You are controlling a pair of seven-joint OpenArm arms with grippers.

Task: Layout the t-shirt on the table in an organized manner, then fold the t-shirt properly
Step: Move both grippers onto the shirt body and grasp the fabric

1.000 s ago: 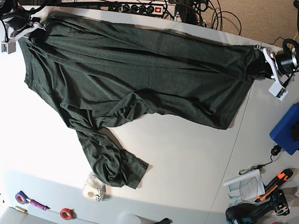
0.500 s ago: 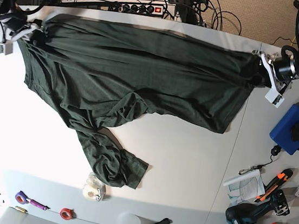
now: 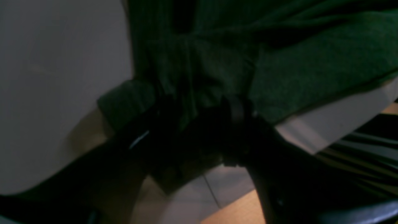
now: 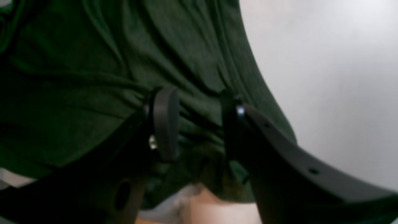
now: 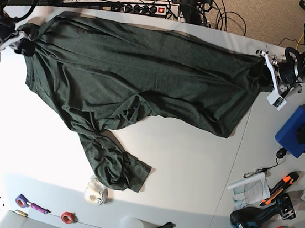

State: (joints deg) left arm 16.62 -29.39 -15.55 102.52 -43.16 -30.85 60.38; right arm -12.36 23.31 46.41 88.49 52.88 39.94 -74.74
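The dark green t-shirt (image 5: 146,74) lies spread across the far half of the white table (image 5: 190,169), with one sleeve bunched toward the near edge. At the shirt's right end in the base view sits my left gripper (image 5: 264,76). The left wrist view shows the left gripper (image 3: 192,124) with its jaws apart and t-shirt (image 3: 311,62) fabric bunched loosely between them. My right gripper (image 5: 25,42) is at the shirt's left end. In the right wrist view, the right gripper (image 4: 199,121) is open over the wrinkled t-shirt (image 4: 93,62), beside the bare table (image 4: 326,77).
A blue box (image 5: 298,131), a cordless drill (image 5: 250,220), an orange tool (image 5: 283,183) and papers (image 5: 249,190) sit at the right. A tape roll (image 5: 96,191) and red tape (image 5: 67,216) lie near the front edge. A power strip (image 5: 143,7) runs behind the table.
Both grippers have gone from shut to open at the shirt's ends. The arm on the base view's left has drawn outward to the left, and the shirt's far edge has slackened.
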